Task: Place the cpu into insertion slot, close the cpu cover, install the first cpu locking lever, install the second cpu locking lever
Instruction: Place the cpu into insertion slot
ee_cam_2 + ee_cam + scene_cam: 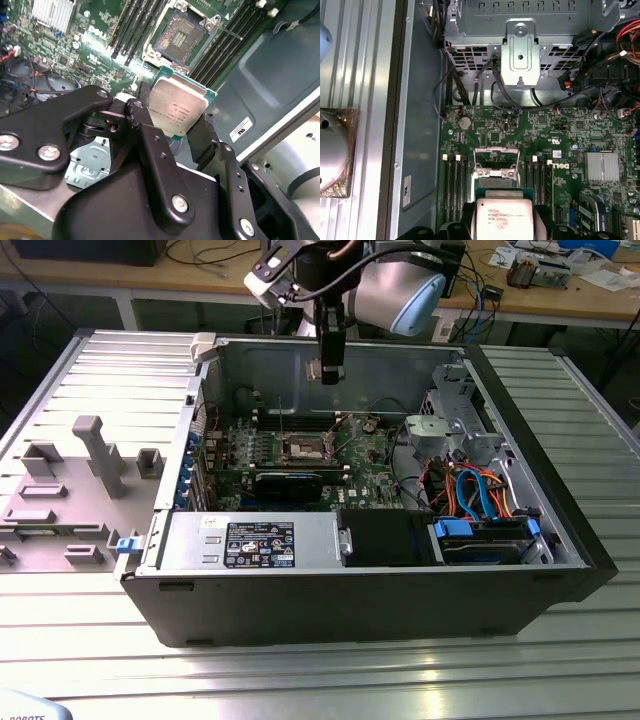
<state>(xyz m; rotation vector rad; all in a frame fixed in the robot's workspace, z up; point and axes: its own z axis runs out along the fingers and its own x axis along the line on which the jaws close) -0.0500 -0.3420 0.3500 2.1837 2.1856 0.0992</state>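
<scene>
My gripper is shut on the cpu, a flat square chip with a dull silver top, held by two opposite edges between the black fingers. In the exterior view the gripper hangs inside the open computer case, above the motherboard. The insertion slot lies open and bare below the chip, some way apart from it. In the first wrist view the cpu sits just short of the cpu cover, a silvery frame that stands raised. A thin locking lever sticks out beside the slot.
Memory slots flank the socket on both sides. A metal drive cage with cables stands at one end of the board, and a long black card lies in front of the socket. A grey fixture plate rests outside the case.
</scene>
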